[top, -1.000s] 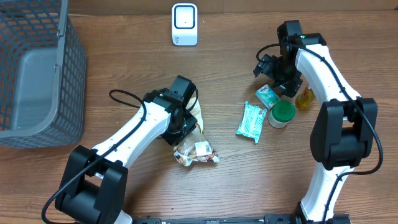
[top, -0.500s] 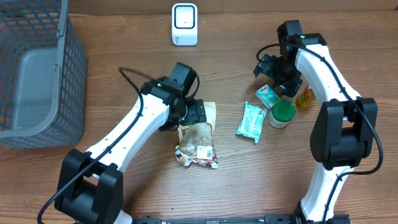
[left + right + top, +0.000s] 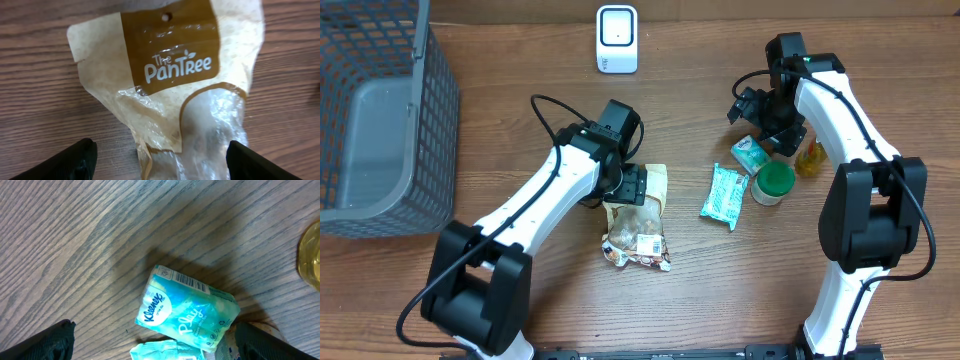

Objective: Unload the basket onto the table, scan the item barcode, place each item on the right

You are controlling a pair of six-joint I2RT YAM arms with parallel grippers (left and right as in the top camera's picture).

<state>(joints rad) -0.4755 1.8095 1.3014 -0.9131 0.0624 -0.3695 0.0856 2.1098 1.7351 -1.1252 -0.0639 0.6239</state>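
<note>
The left claw (image 3: 160,155) stands open over the snack bag (image 3: 175,95). Its two dark fingers (image 3: 75,160) are far apart, one at each side of the bag, and they clamp nothing. One second ago this claw was pressed down on the upper part of the bag. Since then it has opened and pulled back a little toward the brown header, and the bag now lies free and flat on the table (image 3: 520,110).

In the overhead view we can now see most of the bag, from the upper end partly hidden by the claw down to the clear part with the snacks. A white label (image 3: 645,243) faces up near the lower end. We think it is the barcode sticker, but it is too small to read.

The scanner (image 3: 617,39) stands well apart from the bag, at the far edge of the table. So we judge that the bag is only set down and straightened, not yet scanned. The left claw must probably take it again and bring the label before the scanner.

The right claw (image 3: 155,332) has not moved in this second. It hangs wide open above the tissue pack (image 3: 185,310) and touches nothing. The barcode (image 3: 182,280) of this pack faces up.
</note>
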